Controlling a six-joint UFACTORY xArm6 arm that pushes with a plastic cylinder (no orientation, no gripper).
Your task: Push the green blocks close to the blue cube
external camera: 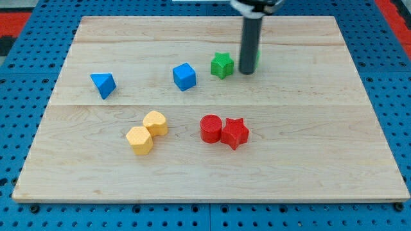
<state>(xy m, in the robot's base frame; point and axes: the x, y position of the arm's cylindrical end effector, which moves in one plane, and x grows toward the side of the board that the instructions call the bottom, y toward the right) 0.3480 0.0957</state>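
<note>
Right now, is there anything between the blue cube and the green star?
Nothing. In the camera view only bare board separates the blue cube from the green star; my tip stands on the star's far side, the view's right.

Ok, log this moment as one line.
my tip: right of green star | second green block: mostly hidden behind rod | blue cube: left of star, apart

The arm enters from the view's top, right of centre, showing only a dark collar with a pale edge before the frame cuts it off. From that collar a straight dark cylindrical rod (249, 45) hangs upright, with no visible tilt to either side. The rod's lower end, the tip (247, 72), is down at the level of the surface in the far half of the scene.
</note>
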